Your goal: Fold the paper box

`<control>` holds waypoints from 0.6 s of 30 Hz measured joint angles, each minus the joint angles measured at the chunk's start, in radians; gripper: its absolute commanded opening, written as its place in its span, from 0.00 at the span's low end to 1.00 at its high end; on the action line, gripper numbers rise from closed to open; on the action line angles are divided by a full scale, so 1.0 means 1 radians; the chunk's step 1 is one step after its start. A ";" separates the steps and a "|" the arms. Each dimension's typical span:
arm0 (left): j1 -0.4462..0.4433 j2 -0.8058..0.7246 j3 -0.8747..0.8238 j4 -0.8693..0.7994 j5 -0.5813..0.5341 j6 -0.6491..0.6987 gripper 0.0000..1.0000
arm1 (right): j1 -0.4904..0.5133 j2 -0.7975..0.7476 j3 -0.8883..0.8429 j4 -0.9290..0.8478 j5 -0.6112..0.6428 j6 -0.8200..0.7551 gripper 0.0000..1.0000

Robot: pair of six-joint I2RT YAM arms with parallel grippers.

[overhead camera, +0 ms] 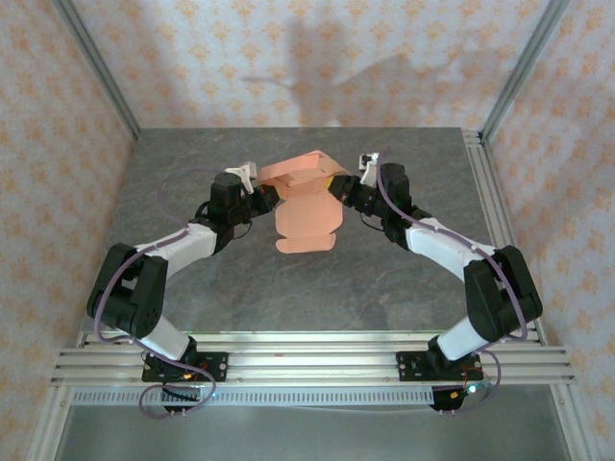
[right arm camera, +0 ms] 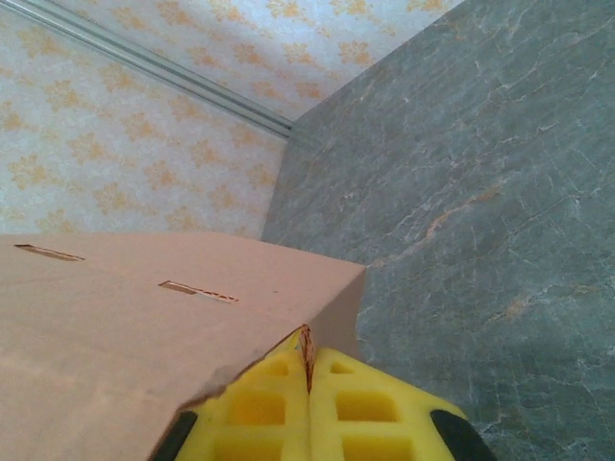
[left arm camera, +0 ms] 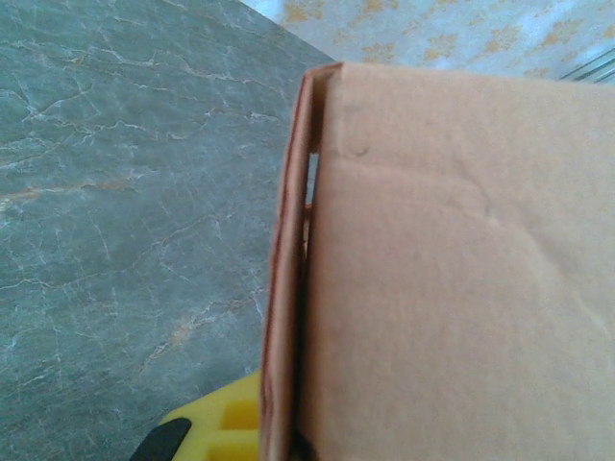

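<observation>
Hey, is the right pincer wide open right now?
No, the yellow fingers of the right pincer are pressed together, pinching a thin edge of the salmon paper box.

I watch from three cameras. The top one is fixed above and behind the arm bases and looks down and forward over the grey table (overhead camera: 307, 288) to the patterned back wall (overhead camera: 317, 58). From that far off, the left gripper (overhead camera: 261, 189) and right gripper (overhead camera: 338, 187) look small, on either side of the paper box (overhead camera: 306, 197).

The left wrist camera sits just behind its own pincer and looks out past a yellow pad (left arm camera: 226, 432) at the bottom edge. It is very close, with soft-focus card just right of that pad.

The right wrist camera looks out in the same way over its two yellow pads (right arm camera: 259, 408), with card to their left and table to their right.

All three views share the box and the tabletop beyond the pincers.
</observation>
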 measured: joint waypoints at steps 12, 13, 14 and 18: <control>0.000 0.029 0.000 0.001 -0.013 0.000 0.00 | 0.014 0.020 0.006 -0.046 0.011 -0.031 0.00; 0.000 0.031 0.000 0.001 -0.014 0.000 0.00 | 0.015 0.020 0.006 -0.050 0.013 -0.034 0.00; 0.000 0.031 0.000 0.000 -0.014 0.000 0.00 | 0.015 0.020 0.006 -0.050 0.013 -0.034 0.00; 0.000 0.031 0.000 0.001 -0.014 0.000 0.00 | 0.015 0.020 0.013 -0.058 0.014 -0.034 0.27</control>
